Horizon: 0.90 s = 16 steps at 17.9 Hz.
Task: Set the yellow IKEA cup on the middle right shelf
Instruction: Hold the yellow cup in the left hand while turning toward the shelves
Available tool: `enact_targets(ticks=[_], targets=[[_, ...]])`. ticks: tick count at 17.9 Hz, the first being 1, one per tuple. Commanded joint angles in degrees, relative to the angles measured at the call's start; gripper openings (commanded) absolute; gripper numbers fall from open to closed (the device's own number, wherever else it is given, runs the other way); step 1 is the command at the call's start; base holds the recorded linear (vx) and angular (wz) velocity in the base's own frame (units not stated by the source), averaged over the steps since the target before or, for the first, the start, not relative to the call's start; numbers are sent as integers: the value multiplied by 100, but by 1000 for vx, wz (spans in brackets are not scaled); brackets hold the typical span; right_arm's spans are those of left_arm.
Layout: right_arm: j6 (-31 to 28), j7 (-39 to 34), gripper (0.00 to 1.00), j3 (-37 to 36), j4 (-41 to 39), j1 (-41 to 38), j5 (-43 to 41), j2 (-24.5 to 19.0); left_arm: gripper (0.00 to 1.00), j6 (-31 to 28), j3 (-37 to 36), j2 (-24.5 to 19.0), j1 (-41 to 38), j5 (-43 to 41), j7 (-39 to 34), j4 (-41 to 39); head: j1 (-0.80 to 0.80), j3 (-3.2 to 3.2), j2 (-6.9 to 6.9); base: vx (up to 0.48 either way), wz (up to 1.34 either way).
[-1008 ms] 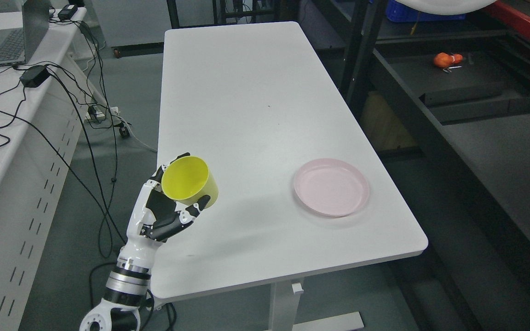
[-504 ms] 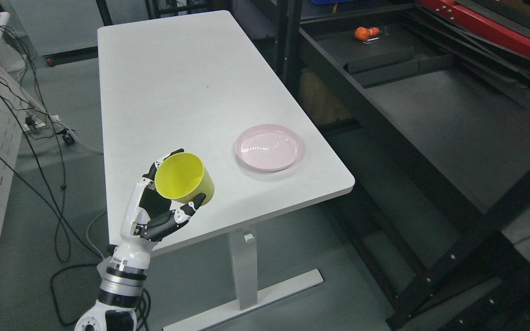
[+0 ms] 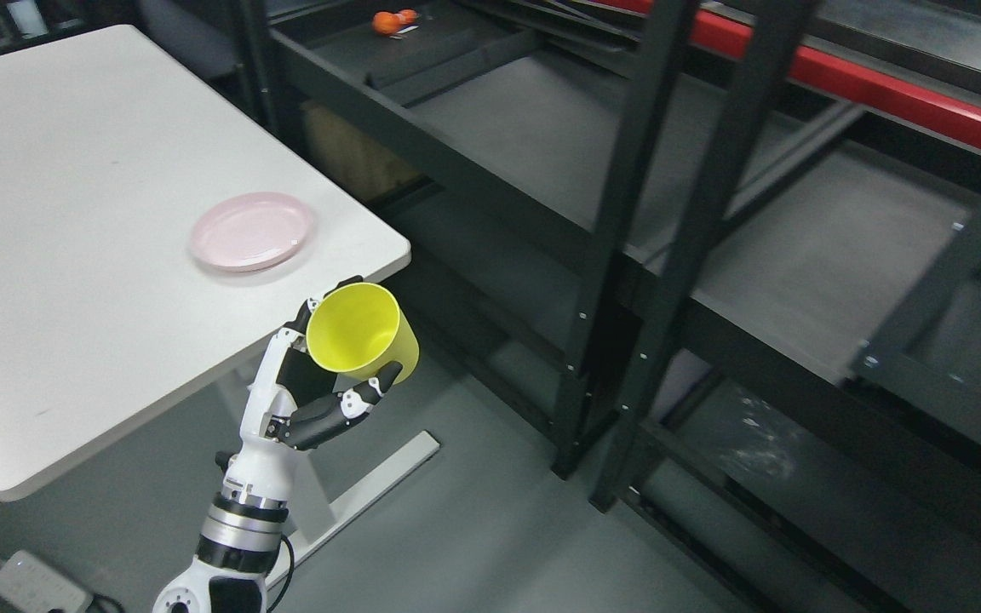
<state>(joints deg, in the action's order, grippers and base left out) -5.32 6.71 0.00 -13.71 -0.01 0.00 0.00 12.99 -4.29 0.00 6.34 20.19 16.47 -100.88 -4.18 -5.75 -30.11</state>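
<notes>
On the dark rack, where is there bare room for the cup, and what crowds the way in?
The shelf right of the two black posts is bare. The section left of them is bare too, up to a raised bar and an orange thing at the back. The posts narrow the way in. The left hand holds the cup beside the table.

Yellow cup point(image 3: 361, 332), pink plate point(image 3: 252, 230), white table point(image 3: 56, 255)

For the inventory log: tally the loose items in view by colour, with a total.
Yellow: 1, the cup in the left hand.
Pink: 1, the plate on the white table.
Orange: 1, a small object on the far shelf.
Total: 3
</notes>
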Motion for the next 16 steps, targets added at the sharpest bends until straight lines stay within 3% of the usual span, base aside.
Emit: enact_targets(ticks=[1, 10, 16], targets=[[-5, -3, 99, 97, 0, -79, -141, 100, 0, 80, -405, -100, 43, 11, -3, -63, 0, 0, 0, -288, -1032], [-5, -3, 99, 97, 0, -79, -141, 100, 0, 116, -564, -100, 771, 11, -3, -63, 0, 0, 1, -203, -1117], [-5, -3, 99, 97, 0, -79, -141, 100, 0, 55, -933, -100, 1773, 187, -47, -63, 0, 0, 2, -61, -524]])
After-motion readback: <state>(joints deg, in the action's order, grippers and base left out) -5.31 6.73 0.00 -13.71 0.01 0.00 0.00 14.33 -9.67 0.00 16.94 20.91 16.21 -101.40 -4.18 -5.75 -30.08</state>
